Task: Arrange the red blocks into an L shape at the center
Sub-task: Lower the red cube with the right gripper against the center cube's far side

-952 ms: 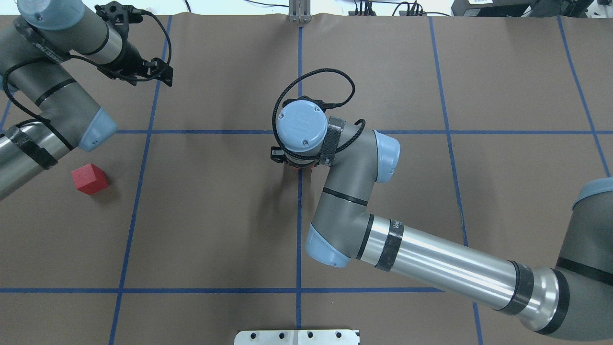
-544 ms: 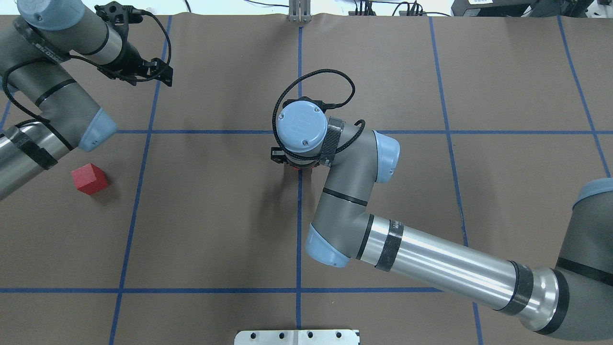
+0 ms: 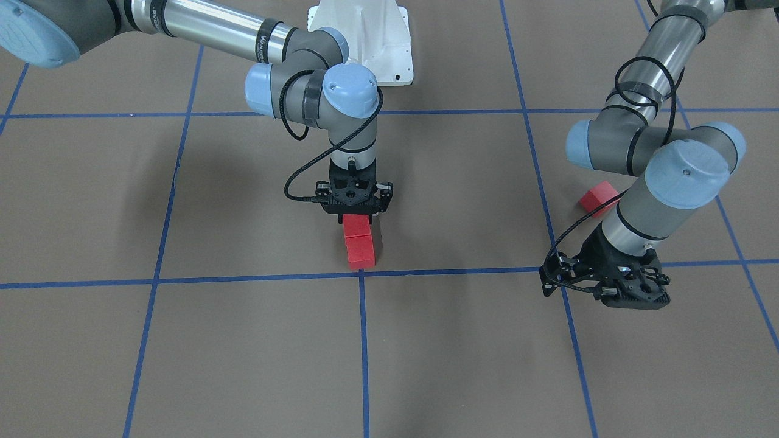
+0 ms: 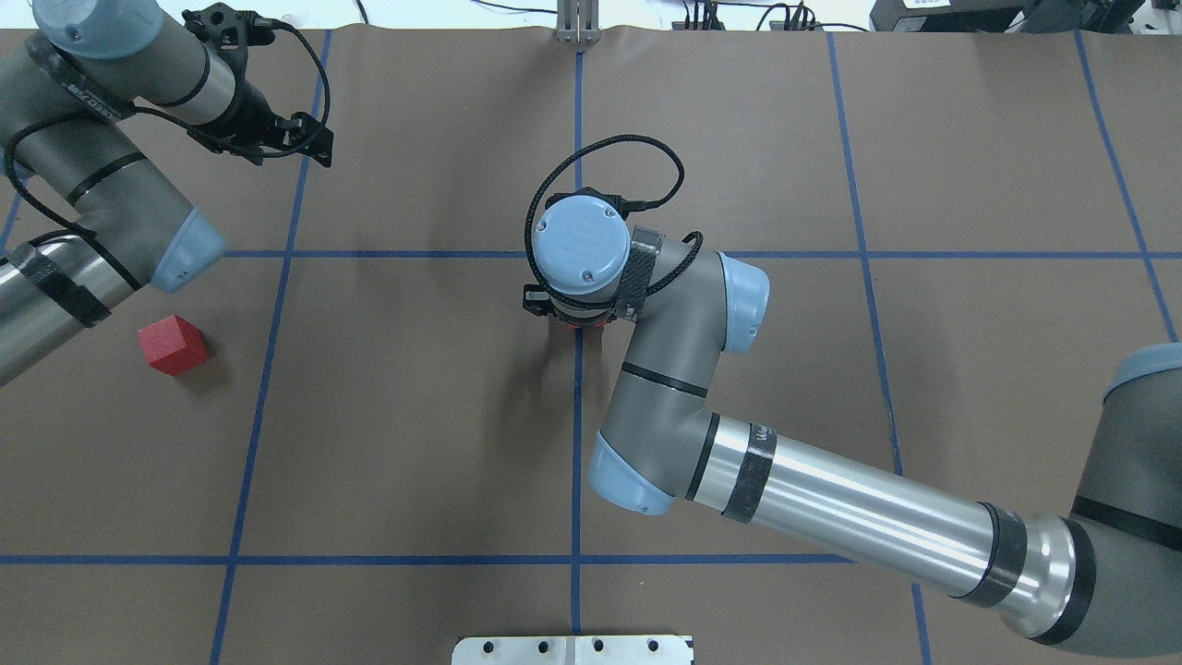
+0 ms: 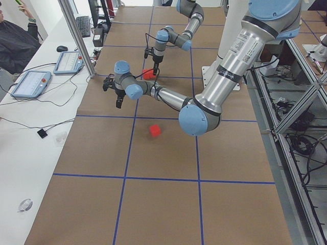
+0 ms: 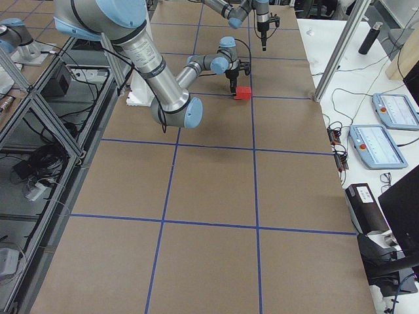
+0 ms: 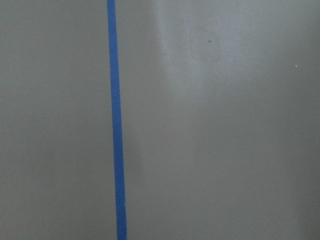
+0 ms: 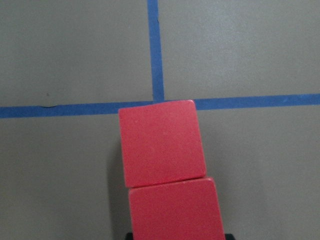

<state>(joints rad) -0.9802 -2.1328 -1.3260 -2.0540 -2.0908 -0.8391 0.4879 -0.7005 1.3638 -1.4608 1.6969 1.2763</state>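
Block three (image 4: 173,344) sits well out left, nearer my left end effector (image 4: 314,139) than the right end effector (image 3: 356,218) over the pair (image 3: 360,250) at center (image 3: 361,272), and the left is empty, though I can't tell if it's open or closed, the right closed on one of the pair.

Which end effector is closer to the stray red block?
Left. Left end effector hangs just past the stray red block; right end effector sits over the other two blocks by the center crossing.

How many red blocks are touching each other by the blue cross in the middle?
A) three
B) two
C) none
B: two red blocks sit end to end right by the center crossing, while the third red block lies alone, far off to the side.
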